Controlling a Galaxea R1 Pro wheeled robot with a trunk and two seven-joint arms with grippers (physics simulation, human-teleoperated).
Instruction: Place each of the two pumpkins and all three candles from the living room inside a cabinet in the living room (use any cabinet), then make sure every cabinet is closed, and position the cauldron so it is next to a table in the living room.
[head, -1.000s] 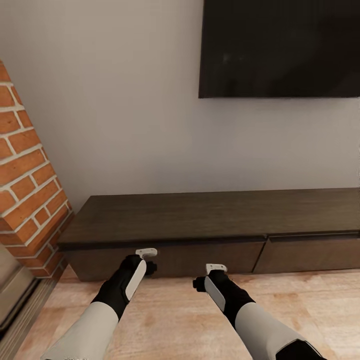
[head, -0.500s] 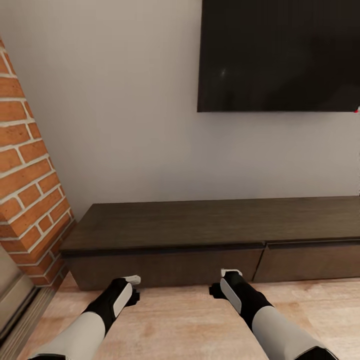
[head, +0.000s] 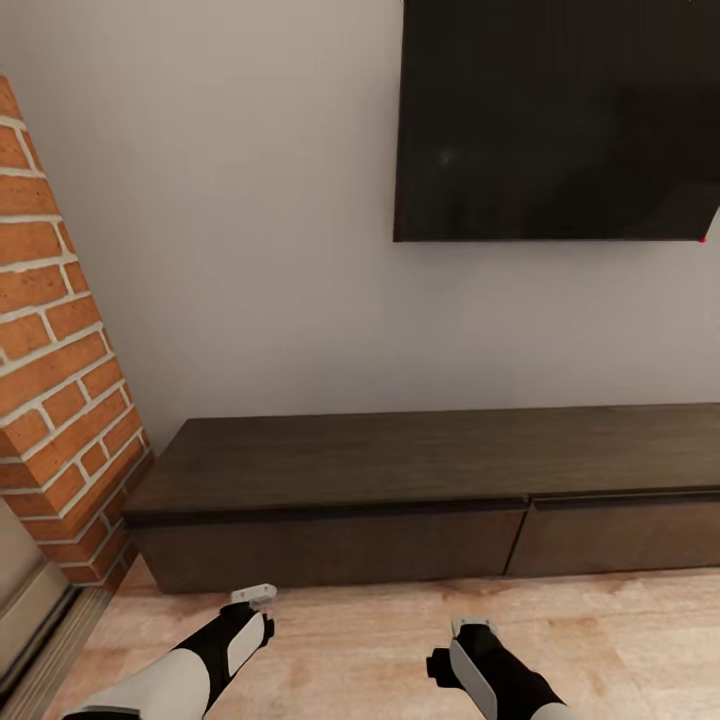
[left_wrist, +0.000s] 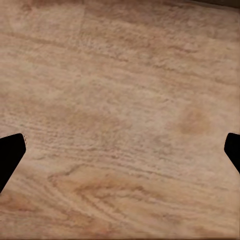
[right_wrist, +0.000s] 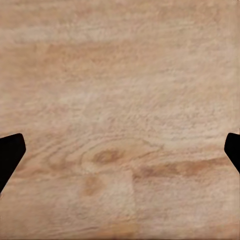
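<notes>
No readable text or labels.

Both arms have white forearms and black wrists. Each wrist carries a pale grey plate and a small white block at its end. The fingers look black, perhaps matte.

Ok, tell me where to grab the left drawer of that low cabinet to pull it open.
The left drawer front is flat with no handle, so probably hook fingertips into the dark gap along its top edge, under the cabinet top, coming from the front and slightly above. Both the left gripper and right gripper are open over the floor.
</notes>
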